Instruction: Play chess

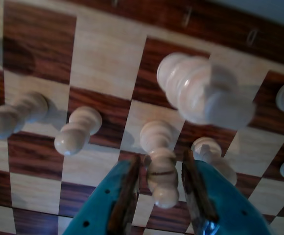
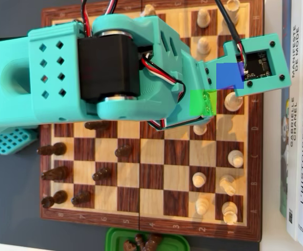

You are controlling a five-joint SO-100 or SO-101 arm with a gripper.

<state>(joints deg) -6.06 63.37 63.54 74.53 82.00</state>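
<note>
In the wrist view the claw [image 1: 160, 188] enters from the bottom edge, its two teal fingers [image 1: 113, 205] spread apart with a white bishop [image 1: 160, 166] standing in the gap between them. The rusty-looking inner pads sit close on either side of the pawn, yet a sliver of board shows on both sides — I cannot tell whether either pad touches it.

Just beyond the right-hand finger in that view stands a white pawn [image 1: 208, 149], and above it looms a taller white piece [image 1: 201, 90], blurred by nearness. To the left, two more white pawns [image 1: 77, 129] [image 1: 14, 115] lean across the squares.

All stand on the wooden chessboard [image 1: 107, 58], its dark and pale squares filling the wrist view.

From overhead, the teal arm [image 2: 115, 68] covers the upper half of the chessboard [image 2: 156, 172], hiding the claw beneath it. White pieces [image 2: 227, 183] line the right-hand files, dark pieces [image 2: 57, 172] cluster along the left — all in the overhead view. A green tray [image 2: 112, 238] holding captured dark pieces sits just below the board's lower edge, and books [image 2: 298, 104] lie on the bench [image 2: 15, 230] at the right.
</note>
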